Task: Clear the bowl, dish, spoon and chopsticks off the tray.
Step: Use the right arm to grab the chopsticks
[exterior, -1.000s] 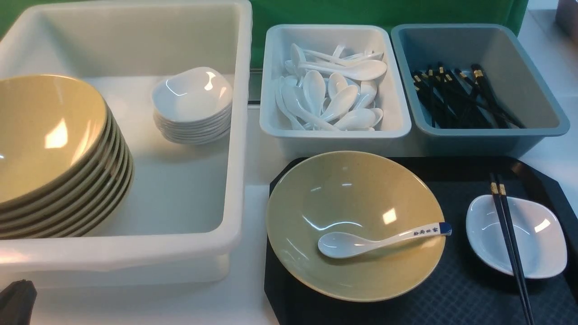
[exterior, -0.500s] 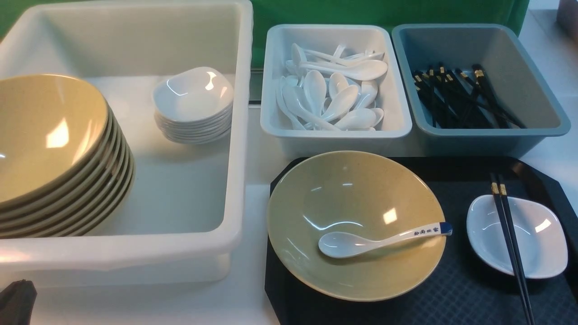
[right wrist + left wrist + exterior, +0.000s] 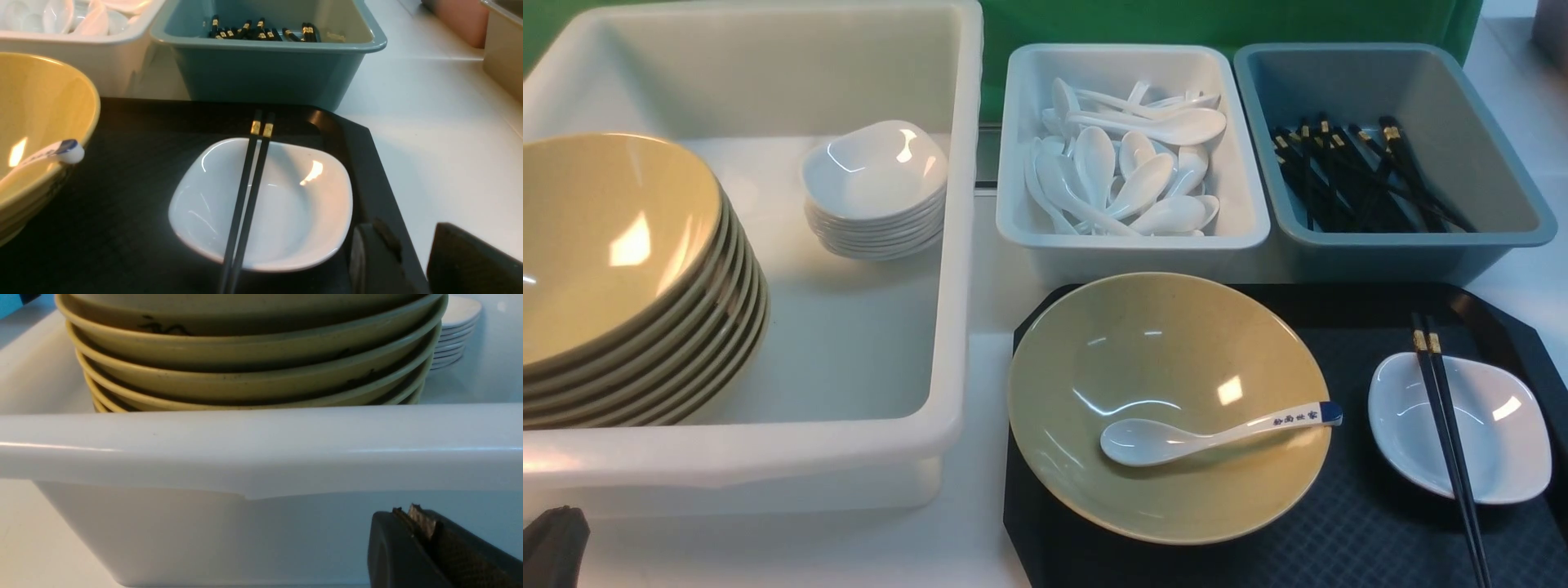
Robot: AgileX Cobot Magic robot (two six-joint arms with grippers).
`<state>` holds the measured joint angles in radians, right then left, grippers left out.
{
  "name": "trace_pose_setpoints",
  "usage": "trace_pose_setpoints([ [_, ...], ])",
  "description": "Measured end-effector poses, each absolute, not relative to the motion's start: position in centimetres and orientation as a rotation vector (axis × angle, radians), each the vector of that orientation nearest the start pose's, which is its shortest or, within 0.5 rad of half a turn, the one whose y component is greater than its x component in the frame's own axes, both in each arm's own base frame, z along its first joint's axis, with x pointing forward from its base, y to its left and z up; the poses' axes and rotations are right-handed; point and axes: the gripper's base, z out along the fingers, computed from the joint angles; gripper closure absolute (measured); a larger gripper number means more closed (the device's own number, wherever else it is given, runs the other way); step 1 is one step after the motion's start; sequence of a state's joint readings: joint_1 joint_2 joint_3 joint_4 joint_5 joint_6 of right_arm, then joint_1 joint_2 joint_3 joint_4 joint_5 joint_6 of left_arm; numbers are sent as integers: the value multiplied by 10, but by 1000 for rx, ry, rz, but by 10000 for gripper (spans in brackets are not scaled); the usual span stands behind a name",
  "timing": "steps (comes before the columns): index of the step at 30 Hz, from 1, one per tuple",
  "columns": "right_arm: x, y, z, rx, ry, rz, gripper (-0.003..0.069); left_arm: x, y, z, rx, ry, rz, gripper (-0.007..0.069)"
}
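Large white plastic tub (image 3: 960, 245), 9 o'clock side of the counter (image 3: 980, 531): its left edge is cut off by the frame.

Flat black diamond-textured tray (image 3: 1347, 506), at 4 o'clock: near edge and right corner run out of frame, and its left part is hidden under the bowl.

Wide pale olive-yellow bowl (image 3: 1143, 359): upright on the tray's 9 o'clock end.

Small white rounded-square dish (image 3: 1499, 441): on the tray's 3 o'clock end, apart from the bowl.

Black gold-banded chopsticks (image 3: 1445, 425): lying across the dish, long axis 12 to 6, banded thick ends at 12. The tips are cut off below.

White ceramic spoon (image 3: 1217, 433): inside the bowl, scoop at 9, blue-tipped handle on the rim at 3.

Left hand (image 3: 404, 516): fingers pressed together and empty, just outside the tub wall. It is only a dark sliver in the front view.

Right hand (image 3: 408, 245): fingers spread part way with nothing between them, near the dish. It is out of the front view.
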<state>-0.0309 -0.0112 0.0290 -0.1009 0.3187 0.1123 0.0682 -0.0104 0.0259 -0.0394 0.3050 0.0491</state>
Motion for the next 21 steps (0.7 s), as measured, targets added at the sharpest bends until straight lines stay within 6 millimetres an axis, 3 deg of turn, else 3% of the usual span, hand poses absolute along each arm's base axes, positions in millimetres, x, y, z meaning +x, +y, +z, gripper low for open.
trace_pose_setpoints([
  [21,54,-5,175,45,1818,-55,421,54,3,177,-43,1804,46,636],
])
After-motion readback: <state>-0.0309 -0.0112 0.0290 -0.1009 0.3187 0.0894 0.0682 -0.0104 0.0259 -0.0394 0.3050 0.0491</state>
